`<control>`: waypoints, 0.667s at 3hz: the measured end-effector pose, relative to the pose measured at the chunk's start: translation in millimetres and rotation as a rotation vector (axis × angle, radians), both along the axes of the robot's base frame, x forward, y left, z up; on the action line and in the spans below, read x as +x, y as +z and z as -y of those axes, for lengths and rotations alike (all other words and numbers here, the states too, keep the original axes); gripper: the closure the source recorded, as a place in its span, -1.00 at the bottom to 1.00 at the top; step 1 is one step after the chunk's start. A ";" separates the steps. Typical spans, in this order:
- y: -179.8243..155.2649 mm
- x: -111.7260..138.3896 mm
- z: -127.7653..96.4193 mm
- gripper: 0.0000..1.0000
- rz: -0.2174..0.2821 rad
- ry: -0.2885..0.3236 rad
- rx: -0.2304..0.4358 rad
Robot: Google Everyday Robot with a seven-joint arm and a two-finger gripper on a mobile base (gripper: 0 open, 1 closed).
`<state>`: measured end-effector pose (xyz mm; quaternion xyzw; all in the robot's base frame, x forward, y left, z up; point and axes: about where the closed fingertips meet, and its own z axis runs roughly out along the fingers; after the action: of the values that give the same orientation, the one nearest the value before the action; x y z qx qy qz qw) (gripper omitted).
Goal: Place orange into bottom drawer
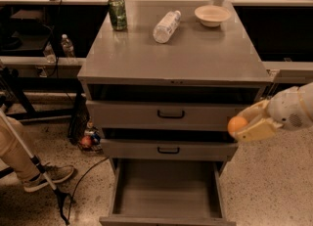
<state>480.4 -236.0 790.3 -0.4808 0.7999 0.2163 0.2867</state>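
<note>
Your jaws hang off the right side of the bench [195,58], about level with the lower edge of the top drawer [137,115]. They are closed around the orange [237,124]. The orange sits at their left end, held between the two beige fingers [255,133], with its left face showing. The bottom drawer [166,198] stands pulled out, below the jaws and to their left, well apart from them. Above and left of the jaws, the bench carries a bowl [212,15], a bottle [167,26] and a can [117,13].
</note>
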 end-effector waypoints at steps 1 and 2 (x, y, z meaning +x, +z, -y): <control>-23.6 -12.8 -5.5 1.00 -0.048 0.019 -0.003; -23.6 -12.8 -5.6 1.00 -0.048 0.019 -0.003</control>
<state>467.5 -230.4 766.6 -0.4836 0.8021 0.2293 0.2649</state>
